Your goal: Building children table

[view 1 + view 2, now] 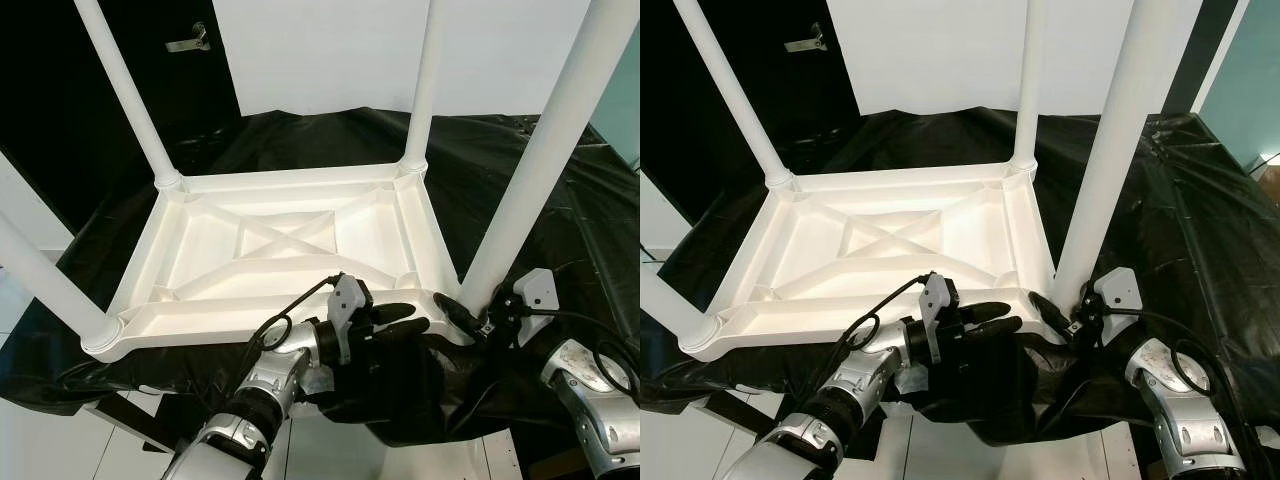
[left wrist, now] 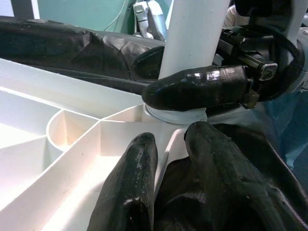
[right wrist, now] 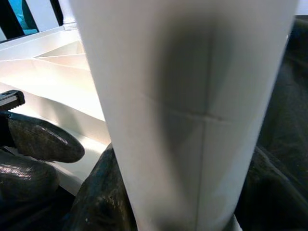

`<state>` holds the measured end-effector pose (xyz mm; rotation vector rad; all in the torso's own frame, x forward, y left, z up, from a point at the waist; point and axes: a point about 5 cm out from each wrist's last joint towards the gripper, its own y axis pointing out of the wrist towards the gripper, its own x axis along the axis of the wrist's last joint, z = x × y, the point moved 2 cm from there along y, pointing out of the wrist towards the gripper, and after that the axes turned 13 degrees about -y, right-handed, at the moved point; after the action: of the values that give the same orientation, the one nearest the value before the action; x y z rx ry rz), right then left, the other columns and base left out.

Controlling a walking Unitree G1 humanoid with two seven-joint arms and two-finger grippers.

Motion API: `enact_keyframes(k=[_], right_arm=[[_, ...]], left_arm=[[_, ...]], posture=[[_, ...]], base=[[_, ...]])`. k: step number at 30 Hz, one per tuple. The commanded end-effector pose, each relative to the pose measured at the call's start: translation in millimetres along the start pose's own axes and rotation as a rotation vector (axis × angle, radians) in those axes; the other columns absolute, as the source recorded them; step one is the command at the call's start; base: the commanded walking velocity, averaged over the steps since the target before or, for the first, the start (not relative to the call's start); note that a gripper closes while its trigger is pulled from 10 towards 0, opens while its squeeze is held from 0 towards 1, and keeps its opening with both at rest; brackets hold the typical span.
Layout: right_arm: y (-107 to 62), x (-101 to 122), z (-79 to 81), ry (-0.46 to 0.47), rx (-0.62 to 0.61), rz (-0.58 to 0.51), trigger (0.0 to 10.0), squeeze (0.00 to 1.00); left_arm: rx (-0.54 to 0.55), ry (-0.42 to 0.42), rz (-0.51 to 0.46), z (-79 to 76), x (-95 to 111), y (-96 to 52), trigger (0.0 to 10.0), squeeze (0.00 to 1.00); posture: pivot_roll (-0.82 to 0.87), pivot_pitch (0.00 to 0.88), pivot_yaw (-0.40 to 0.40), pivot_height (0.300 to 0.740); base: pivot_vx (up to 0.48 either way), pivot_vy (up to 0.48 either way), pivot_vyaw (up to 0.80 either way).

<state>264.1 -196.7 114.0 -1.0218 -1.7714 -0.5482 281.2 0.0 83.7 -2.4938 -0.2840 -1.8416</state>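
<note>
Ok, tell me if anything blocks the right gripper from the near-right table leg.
Nothing visible does. The right gripper is already at the base of the leg, fingers against it, where it meets the upturned tabletop.

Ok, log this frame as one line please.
stage: leg fitting | tabletop: upside down on black sheet | right gripper: around near-right leg base | left gripper: on near rim beside it

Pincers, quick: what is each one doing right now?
Left pincer: shut on the table top's near rim.
Right pincer: shut on the near-right leg at its base.
</note>
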Motion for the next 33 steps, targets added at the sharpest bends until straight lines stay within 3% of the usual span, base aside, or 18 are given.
enact_keyframes(k=[1, 2, 4, 7, 8, 9, 10, 11, 16, 20, 26, 27, 28, 30, 31, 33], right_arm=[[-2.8, -22, 12.8, 0.019, 0.042, 0.114, 2.9, 0.00], [-2.0, -21, 11.8, 0.029, 0.037, 0.107, 0.4, 0.00], [-1.6, -21, 13.4, 0.043, 0.043, 0.104, 0.0, 0.00], [-1.3, -22, 17.0, 0.079, 0.046, 0.107, 0.0, 0.00], [2.3, -20, 17.0, 0.223, -0.036, 0.079, 0.0, 0.00], [6.6, -19, 26.0, 0.282, -0.102, 0.072, 0.0, 0.00], [6.6, -19, 26.0, 0.282, -0.102, 0.072, 0.0, 0.00], [11.6, -18, 43.4, 0.339, -0.199, 0.079, 0.0, 0.00], [13.5, -16, 65.0, 0.311, -0.290, 0.088, 0.0, 0.00], [13.8, -12, 59.1, 0.311, -0.421, 0.065, 0.0, 0.00], [17.5, -10, 57.0, 0.310, -0.417, 0.062, 0.0, 0.00], [20.2, -8, 58.5, 0.287, -0.386, 0.063, 2.1, 0.00], [22.4, -6, 60.2, 0.257, -0.358, 0.067, 9.6, 0.00], [22.4, -6, 60.2, 0.257, -0.358, 0.067, 9.6, 0.00], [23.9, -2, 59.2, 0.205, -0.312, 0.058, 10.0, 1.00], [23.6, 4, 49.4, 0.110, -0.255, 0.034, 10.0, 1.00]], left_arm=[[-0.246, 0.005, 0.071, -16.7, -6, -4.2, 10.0, 0.00], [-0.246, 0.005, 0.070, -16.9, -6, -3.9, 10.0, 0.00], [-0.246, 0.005, 0.067, -17.2, -6, -3.6, 10.0, 0.00], [-0.246, 0.004, 0.064, -17.6, -6, -3.1, 10.0, 0.00], [-0.245, 0.003, 0.063, -17.7, -6, -3.0, 10.0, 0.00], [-0.242, 0.003, 0.064, -17.2, -7, -3.7, 10.0, 0.00], [-0.242, 0.003, 0.064, -17.2, -7, -3.7, 10.0, 0.00], [-0.237, 0.002, 0.066, -16.5, -7, -4.7, 10.0, 0.00], [-0.234, 0.005, 0.070, -16.2, -7, -5.1, 10.0, 0.00], [-0.229, 0.005, 0.073, -15.4, -8, -6.3, 10.0, 0.00], [-0.227, 0.005, 0.079, -14.7, -8, -6.9, 10.0, 0.00], [-0.228, 0.006, 0.080, -14.7, -8, -6.5, 10.0, 0.00], [-0.229, 0.008, 0.081, -14.8, -8, -6.0, 10.0, 0.00], [-0.229, 0.008, 0.081, -14.8, -8, -6.0, 10.0, 0.00], [-0.230, 0.009, 0.082, -15.0, -8, -5.2, 10.0, 0.00], [-0.230, 0.010, 0.081, -15.1, -8, -4.1, 10.0, 0.00]], posture=[[-0.15, 0.000, 0.042, 0.740], [-0.15, 0.000, 0.040, 0.740], [-0.15, 0.000, 0.039, 0.740], [-0.14, 0.000, 0.037, 0.740], [-0.14, 0.000, 0.037, 0.740], [-0.14, 0.000, 0.035, 0.740], [-0.14, 0.000, 0.035, 0.740], [-0.14, 0.000, 0.033, 0.740], [-0.13, 0.000, 0.033, 0.740], [-0.13, 0.000, 0.037, 0.740], [-0.14, 0.000, 0.040, 0.740], [-0.14, 0.000, 0.039, 0.740], [-0.14, 0.000, 0.039, 0.740], [-0.14, 0.000, 0.039, 0.740], [-0.14, 0.000, 0.039, 0.740], [-0.14, 0.000, 0.037, 0.740]], base=[[0.000, 0.000, 0.00], [0.000, 0.000, 0.00], [0.000, 0.000, 0.00], [0.000, 0.000, 0.00], [0.000, 0.000, 0.00], [0.000, 0.000, 0.00], [0.000, 0.000, 0.00], [0.000, 0.000, 0.00], [0.000, 0.000, 0.00], [0.000, 0.000, 0.00], [0.000, 0.000, 0.00], [0.000, 0.000, 0.00], [0.000, 0.000, 0.00], [0.000, 0.000, 0.00], [0.000, 0.000, 0.00], [0.000, 0.000, 0.00]])
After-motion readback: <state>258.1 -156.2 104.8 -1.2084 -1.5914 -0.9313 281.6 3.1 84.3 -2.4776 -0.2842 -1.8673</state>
